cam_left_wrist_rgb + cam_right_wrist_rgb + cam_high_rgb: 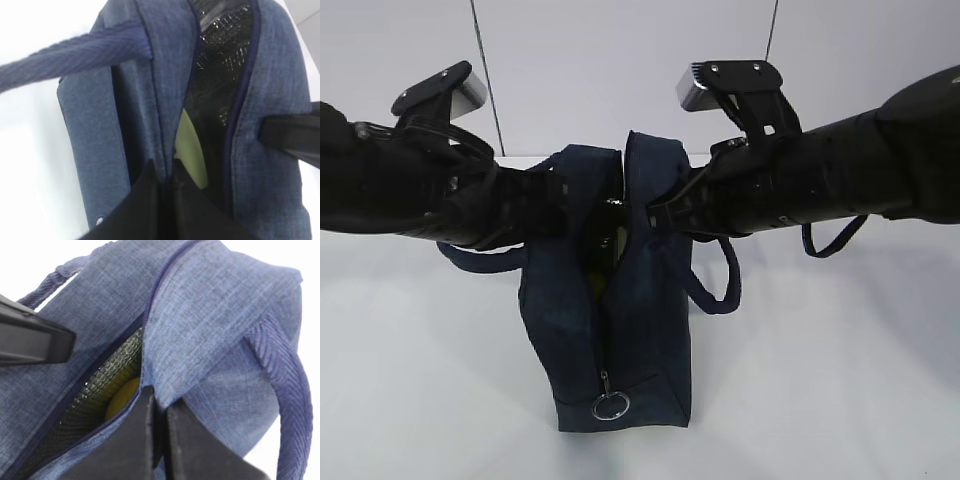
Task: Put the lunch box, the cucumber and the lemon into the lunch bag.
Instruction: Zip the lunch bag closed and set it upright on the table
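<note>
Upright on the white table (410,400) stands the large dark navy fabric lunch bag (640,350), its zipper parted along the top and down the near end, where a metal ring pull (611,405) hangs low. From the exterior camera the opening is only a dark slit with a faint trace of yellow-green inside.

The wrist cameras look into it. The left wrist view shows the meshy foil lining (220,65) and, deep in the gap, a pale sage-green sliver that reads as the lid of the lunch box (192,150); none of its glass body can be seen. The right wrist view shows a rounded bright yellow patch of the lemon (122,397) against the same lining, mostly covered by the bag's edge. No view shows the cucumber clearly.

Both black arms come in level from the sides and meet at the bag's upper rim. The left gripper (165,172) has its two dark fingers pressed together on the left lip of the opening, fabric pinched between them. The right gripper (160,407) is likewise clamped on the opposite lip; its tips disappear into the cloth. Each wrist view also catches the other arm's finger as a dark bar at the frame's edge.

One woven navy loop handle (720,280) droops on the right; the other (480,258) sags beneath the left arm.
</note>
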